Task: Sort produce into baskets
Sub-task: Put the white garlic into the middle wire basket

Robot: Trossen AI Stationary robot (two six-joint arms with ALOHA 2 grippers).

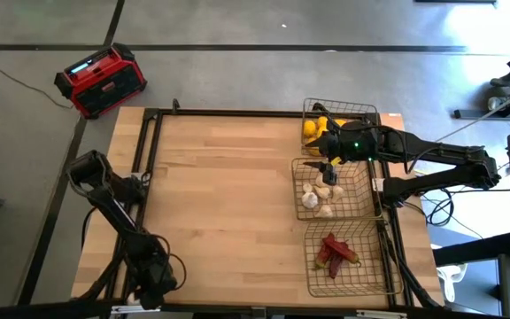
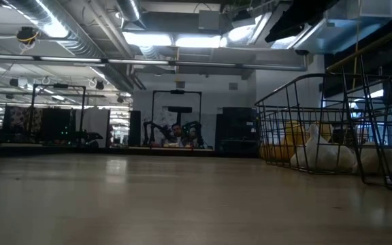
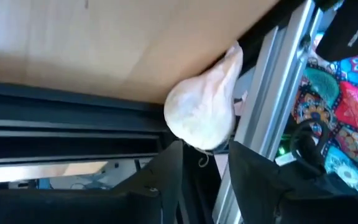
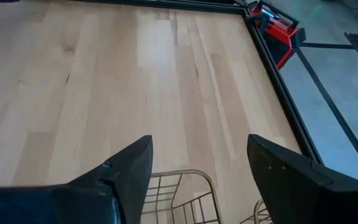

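The left arm is folded up at the table's near left corner, and its left gripper (image 3: 205, 163) pinches a garlic bulb (image 3: 201, 111). The right arm reaches in from the right edge, its right gripper (image 4: 199, 163) spread wide apart.

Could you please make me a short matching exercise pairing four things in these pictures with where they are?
Things:
1. lemons
2. chili peppers
3. garlic bulb
4. right gripper

Places:
A. near basket
B. between the left gripper's fingers
C. far basket
D. above the middle basket, open

Pairs: 1-C, 2-A, 3-B, 4-D
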